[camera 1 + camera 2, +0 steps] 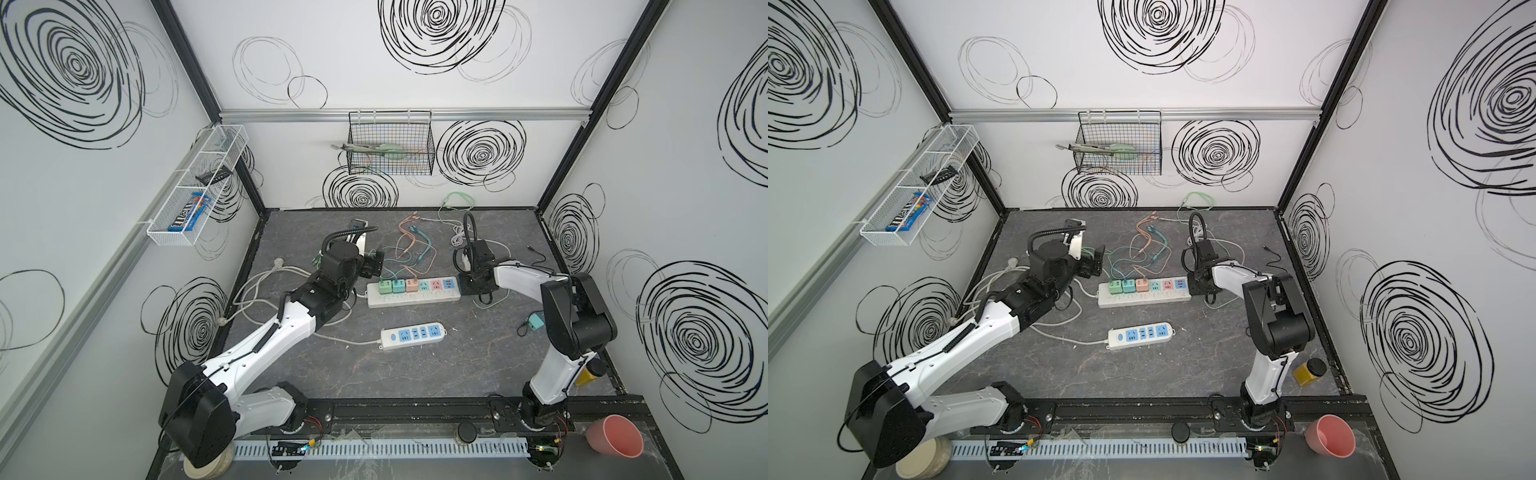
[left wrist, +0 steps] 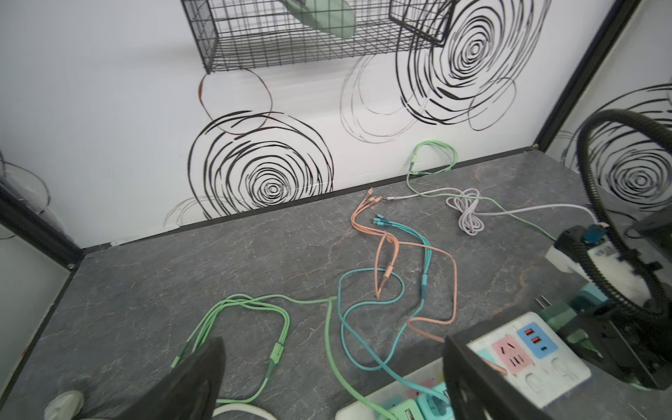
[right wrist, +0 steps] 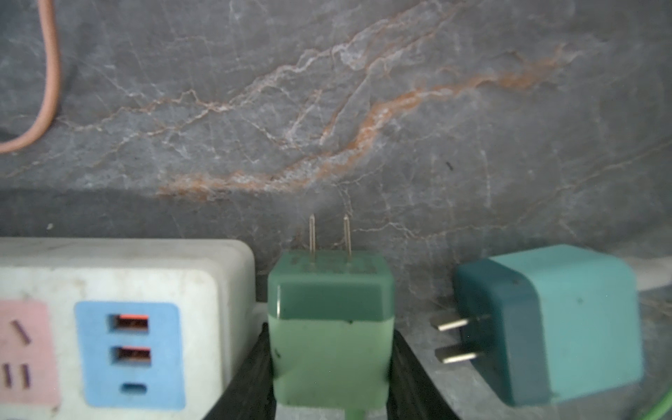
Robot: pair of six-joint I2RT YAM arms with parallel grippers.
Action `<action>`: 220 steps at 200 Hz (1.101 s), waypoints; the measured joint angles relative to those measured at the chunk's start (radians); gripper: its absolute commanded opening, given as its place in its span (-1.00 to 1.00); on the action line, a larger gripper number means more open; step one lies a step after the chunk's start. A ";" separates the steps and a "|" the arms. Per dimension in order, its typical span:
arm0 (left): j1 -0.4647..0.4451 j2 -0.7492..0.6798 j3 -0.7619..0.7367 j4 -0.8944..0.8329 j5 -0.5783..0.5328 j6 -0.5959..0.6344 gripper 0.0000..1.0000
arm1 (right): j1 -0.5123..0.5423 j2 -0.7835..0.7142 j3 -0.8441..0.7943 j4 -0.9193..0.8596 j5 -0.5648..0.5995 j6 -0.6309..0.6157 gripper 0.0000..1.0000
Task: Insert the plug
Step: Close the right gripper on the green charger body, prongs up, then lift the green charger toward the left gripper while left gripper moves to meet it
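Observation:
In the right wrist view a green plug [image 3: 331, 327] sits between the black fingers [image 3: 251, 382] of my right gripper [image 3: 331, 349]. The fingers press both its sides, and its two prongs [image 3: 329, 236] point away from the camera. It is just past the end of the long white power strip [image 3: 109, 269], beside the blue USB panel [image 3: 129, 352]. In both top views the right gripper [image 1: 478, 286] [image 1: 1200, 286] is at the strip's [image 1: 413, 297] right end. The left gripper [image 1: 376, 264] [image 2: 334, 378] hangs wide open and empty over the strip's left end.
A teal plug [image 3: 567, 327] lies on its side close to the green one. Three plugs [image 1: 398, 285] sit in the strip's left sockets, their coloured cables [image 1: 411, 245] looping behind. A short strip [image 1: 413, 334] lies nearer the front. Another teal adapter [image 1: 536, 321] and a yellow jar [image 1: 588, 372] stand at right.

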 measured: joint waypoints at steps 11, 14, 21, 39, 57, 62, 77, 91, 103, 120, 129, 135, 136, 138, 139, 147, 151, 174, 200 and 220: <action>-0.005 0.013 0.012 -0.002 0.034 0.010 0.92 | 0.009 -0.033 -0.027 0.012 0.005 -0.011 -0.34; -0.007 0.017 0.016 -0.002 0.045 0.013 0.92 | 0.013 -0.044 -0.034 0.016 0.006 -0.015 -0.35; -0.011 0.028 0.028 -0.006 0.064 0.017 0.92 | 0.020 -0.071 -0.050 0.026 0.010 -0.021 -0.37; -0.025 0.065 0.070 -0.023 0.113 0.026 0.92 | 0.038 -0.150 -0.083 0.064 0.019 -0.040 -0.41; -0.037 0.104 0.115 -0.059 0.164 0.031 0.92 | 0.059 -0.225 -0.109 0.124 0.023 -0.059 -0.43; -0.039 0.115 0.127 -0.064 0.180 0.032 0.92 | 0.064 -0.249 -0.118 0.144 0.021 -0.065 -0.43; -0.048 0.143 0.156 -0.084 0.212 0.032 0.92 | 0.079 -0.309 -0.150 0.202 0.014 -0.085 -0.44; -0.055 0.156 0.162 -0.087 0.230 0.032 0.92 | 0.094 -0.369 -0.190 0.262 0.003 -0.109 -0.46; -0.058 0.163 0.163 -0.095 0.251 0.029 0.93 | 0.106 -0.411 -0.223 0.307 -0.003 -0.129 -0.46; -0.060 0.175 0.172 -0.110 0.285 0.024 0.95 | 0.115 -0.453 -0.261 0.356 -0.022 -0.157 -0.45; -0.060 0.181 0.177 -0.112 0.312 0.019 0.96 | 0.117 -0.467 -0.274 0.376 -0.045 -0.175 -0.45; -0.060 0.184 0.182 -0.114 0.333 0.016 0.98 | 0.120 -0.473 -0.280 0.387 -0.061 -0.188 -0.46; -0.060 0.185 0.182 -0.115 0.336 0.016 0.99 | 0.121 -0.475 -0.282 0.390 -0.064 -0.192 -0.45; -0.060 0.186 0.185 -0.117 0.345 0.014 1.00 | 0.122 -0.476 -0.283 0.394 -0.070 -0.194 -0.46; -0.060 0.187 0.187 -0.119 0.349 0.013 1.00 | 0.124 -0.477 -0.285 0.397 -0.074 -0.196 -0.46; -0.060 0.194 0.200 -0.125 0.386 0.009 0.98 | 0.127 -0.486 -0.293 0.415 -0.092 -0.213 -0.46; -0.060 0.199 0.208 -0.131 0.404 0.005 0.98 | 0.130 -0.491 -0.298 0.425 -0.103 -0.223 -0.45; -0.060 0.227 0.249 -0.143 0.510 -0.015 0.95 | 0.159 -0.516 -0.325 0.484 -0.151 -0.280 -0.45; -0.061 0.249 0.266 -0.157 0.606 -0.043 0.90 | 0.190 -0.521 -0.332 0.529 -0.190 -0.330 -0.45; -0.064 0.269 0.269 -0.166 0.644 -0.064 0.86 | 0.211 -0.525 -0.336 0.559 -0.213 -0.362 -0.44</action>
